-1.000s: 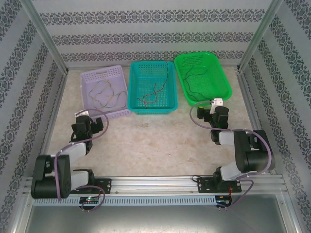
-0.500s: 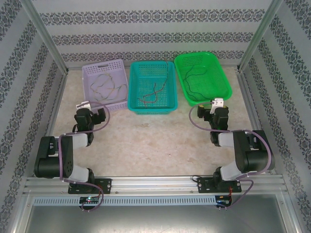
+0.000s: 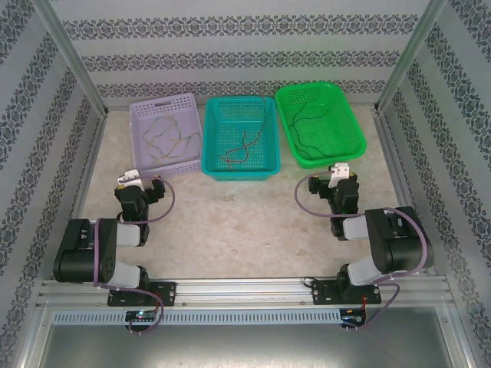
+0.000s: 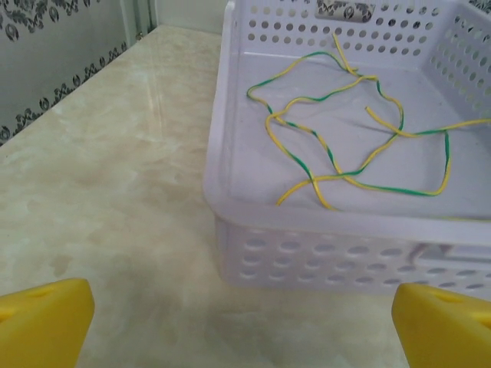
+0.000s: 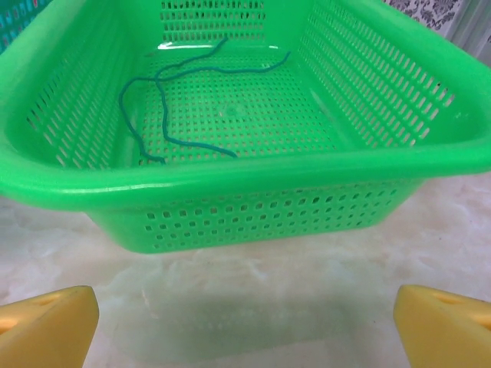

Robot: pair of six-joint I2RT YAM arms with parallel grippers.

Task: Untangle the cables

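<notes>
Yellow-green cables (image 4: 341, 176), sprawled crosswise, apparently overlapping

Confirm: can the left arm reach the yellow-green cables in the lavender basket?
Probably yes: left arm faces the lavender basket, jaws open, bare table between; yellow-green cables lie uncovered behind its near wall.

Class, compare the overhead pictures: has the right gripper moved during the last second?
Yes. The right gripper has drawn back from the near rim of the green basket toward the arm bases, and slightly leftward.
</notes>
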